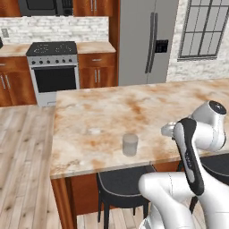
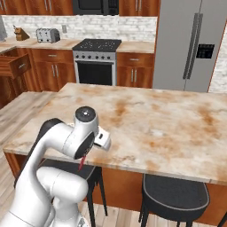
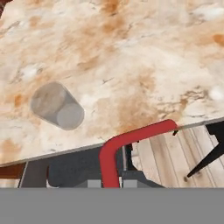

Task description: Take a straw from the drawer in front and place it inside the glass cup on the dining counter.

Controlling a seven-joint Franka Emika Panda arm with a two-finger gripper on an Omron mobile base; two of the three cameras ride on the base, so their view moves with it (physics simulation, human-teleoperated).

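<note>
While the white arm's two-finger gripper [image 3: 113, 183] hangs over the near edge of the beige marble dining counter [image 1: 147, 112], you see its jaws clenched on the thin red straw [image 3: 114, 151] (it looks bent in the hand view, rising from between the fingertips). In the right base view a red tip pokes out below the hand. The small translucent greyish glass cup [image 1: 130, 145] stands upright on the counter near that edge, apart from the straw. A reddish-brown wooden drawer [image 2: 14, 64] stands open at far left. Dark round stools [image 1: 123, 187] sit under the counter.
</note>
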